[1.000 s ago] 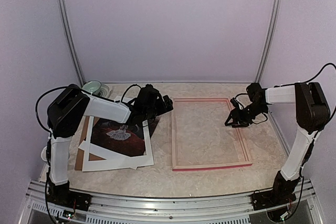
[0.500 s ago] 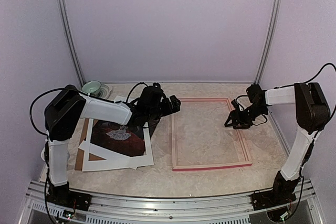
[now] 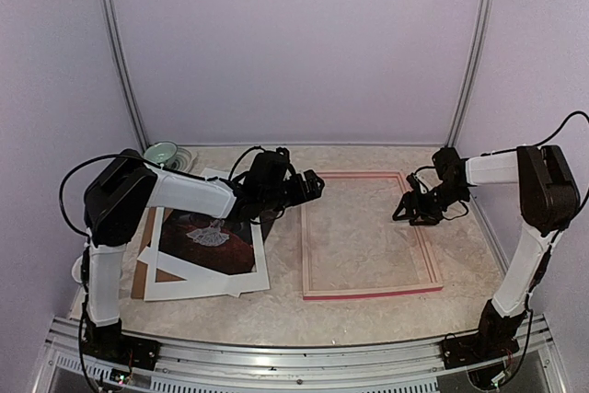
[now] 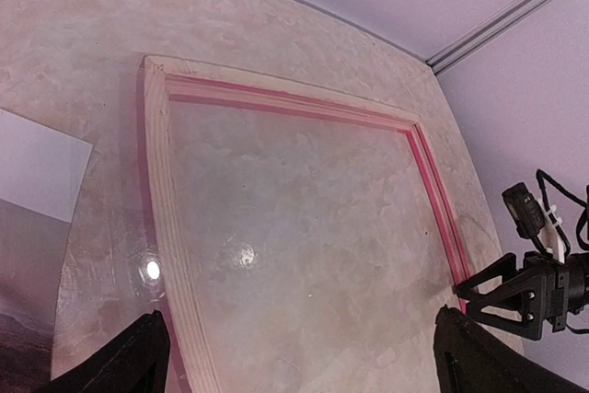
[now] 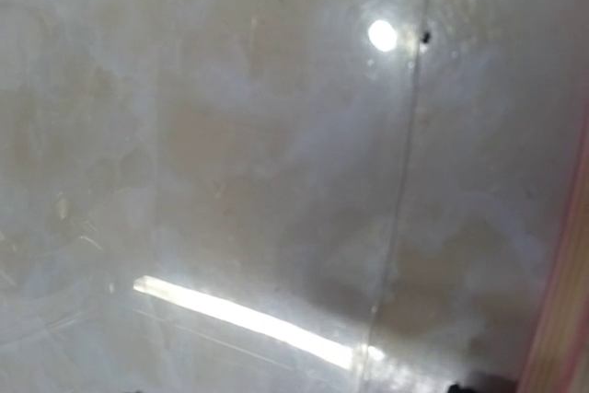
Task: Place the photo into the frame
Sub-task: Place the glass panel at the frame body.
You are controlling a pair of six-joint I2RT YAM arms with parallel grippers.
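Pink-edged frame point(image 3: 368, 293) lies pale side up on the counter point(image 3: 465, 260) to receive the photo point(image 3: 216, 244). My left hand point(image 3: 313, 186) hovers wide; my right hand point(image 3: 416, 212) stands parted at its rail.

Photo point(image 3: 210, 236) lies L of frame point(image 3: 368, 293).

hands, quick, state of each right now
left hand: open, empty
right hand: part open, empty
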